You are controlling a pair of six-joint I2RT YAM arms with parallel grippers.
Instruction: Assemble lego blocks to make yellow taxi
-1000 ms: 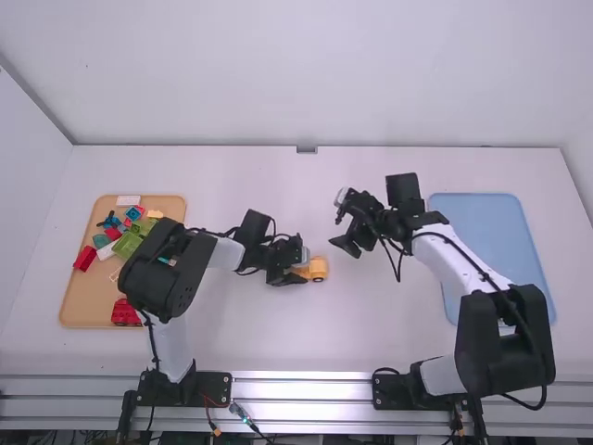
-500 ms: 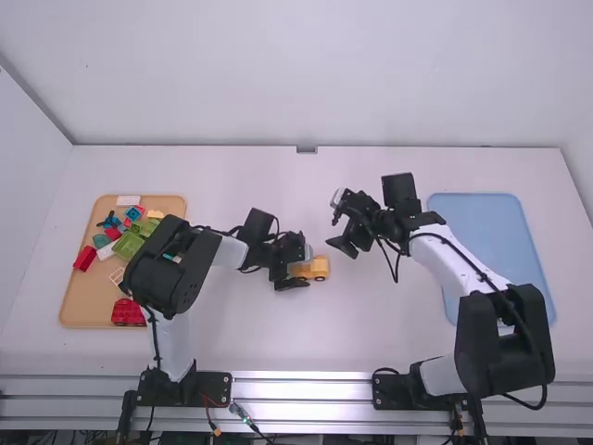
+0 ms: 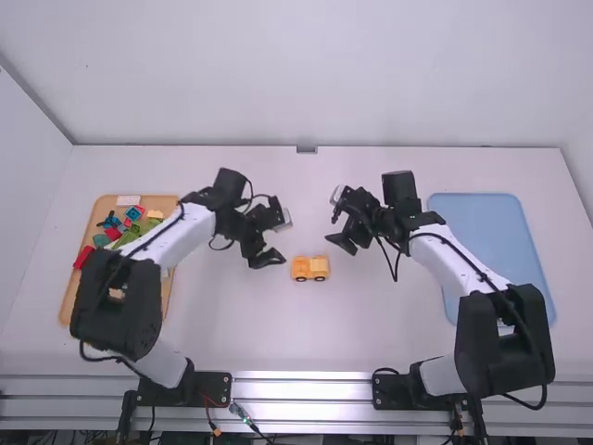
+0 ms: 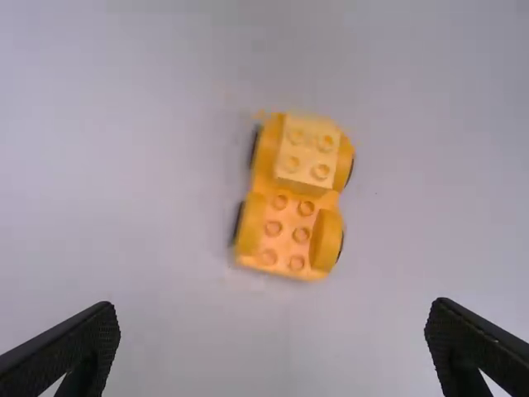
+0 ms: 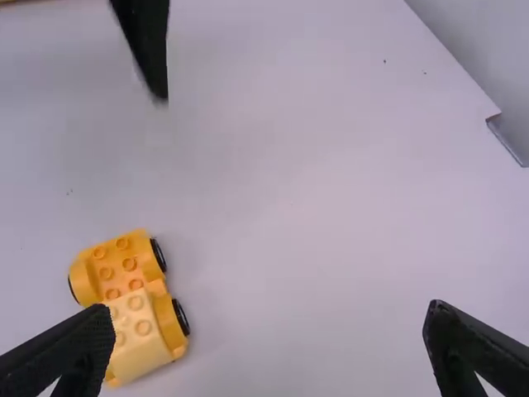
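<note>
Across the white table (image 3: 371,324), a yellow block car (image 3: 309,268) sits between the left claw (image 3: 283,241) and the right claw (image 3: 332,221), both with fingers spread apart. Farther out lie a tan tray (image 3: 165,202) of colored blocks (image 3: 113,233) and a blue tray (image 3: 482,241).

Right wrist cam: I see my right pincer (image 3: 335,230) open, fingers wide apart. Yellow car (image 5: 124,302) sits on the worktop (image 5: 314,215), studs up, near one fingertip, which partly overlaps it in view. Studded yellow base (image 5: 124,263), black wheels, paler yellow block (image 5: 139,335) mounted at one end. Farther off I get a blurred black finger of the left pincer (image 3: 284,241). Small grey metal piece (image 5: 509,142) at the worktop's edge.
</note>
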